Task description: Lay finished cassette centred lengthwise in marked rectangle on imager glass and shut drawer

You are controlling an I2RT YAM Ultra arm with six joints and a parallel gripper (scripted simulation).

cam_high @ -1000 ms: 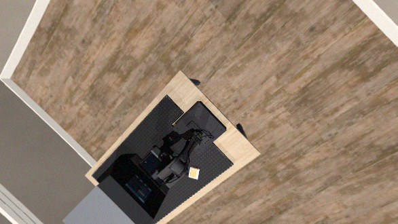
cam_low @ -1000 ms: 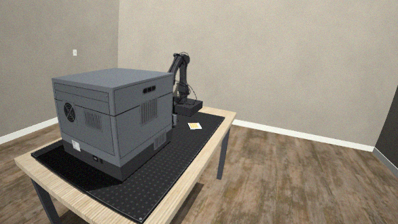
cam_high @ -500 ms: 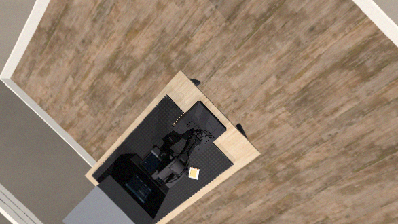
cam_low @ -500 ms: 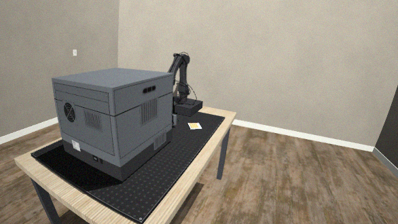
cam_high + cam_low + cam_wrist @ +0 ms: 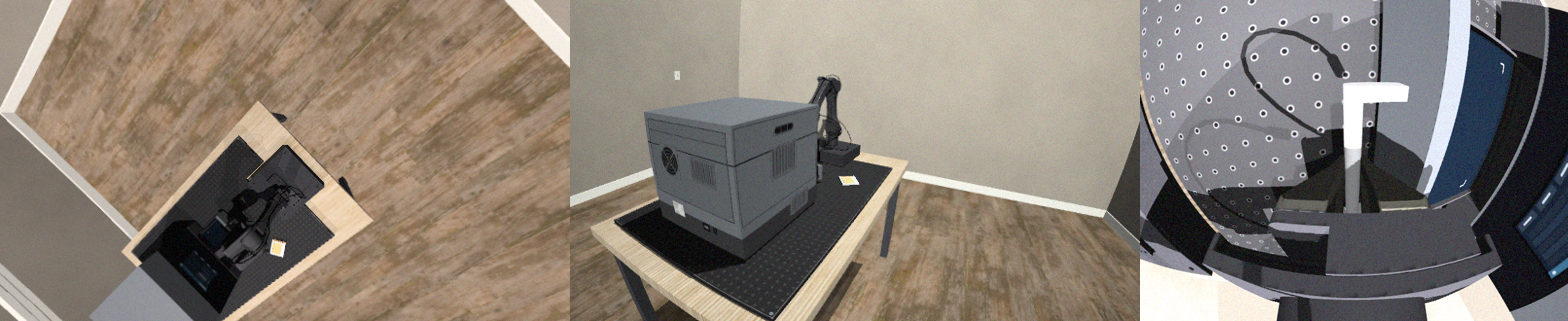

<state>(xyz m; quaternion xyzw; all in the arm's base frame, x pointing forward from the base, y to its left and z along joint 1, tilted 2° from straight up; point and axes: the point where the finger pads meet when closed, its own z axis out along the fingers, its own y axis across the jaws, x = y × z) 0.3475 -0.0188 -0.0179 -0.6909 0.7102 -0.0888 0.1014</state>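
My gripper [image 5: 1352,161] is shut on a thin white cassette [image 5: 1353,114], seen edge-on with a wider lip at its far end. I hold it above the perforated black mat [image 5: 1226,86], just left of the open drawer of the grey gel imager [image 5: 730,156] [image 5: 131,297]. The drawer's blue glass [image 5: 1485,114] [image 5: 215,232] shows white corner marks and is bare. In the top and exterior views the gripper can't be made out. A second cassette [image 5: 277,247] [image 5: 848,180], white with a yellow window, lies flat on the mat to the side of the arm.
The imager's blue control panel [image 5: 1547,214] [image 5: 196,269] sits above the drawer. The arm's base box [image 5: 838,153] [image 5: 292,170] stands at the table's far end. The wooden table edge [image 5: 340,209] borders the mat. Cable shadows cross the mat.
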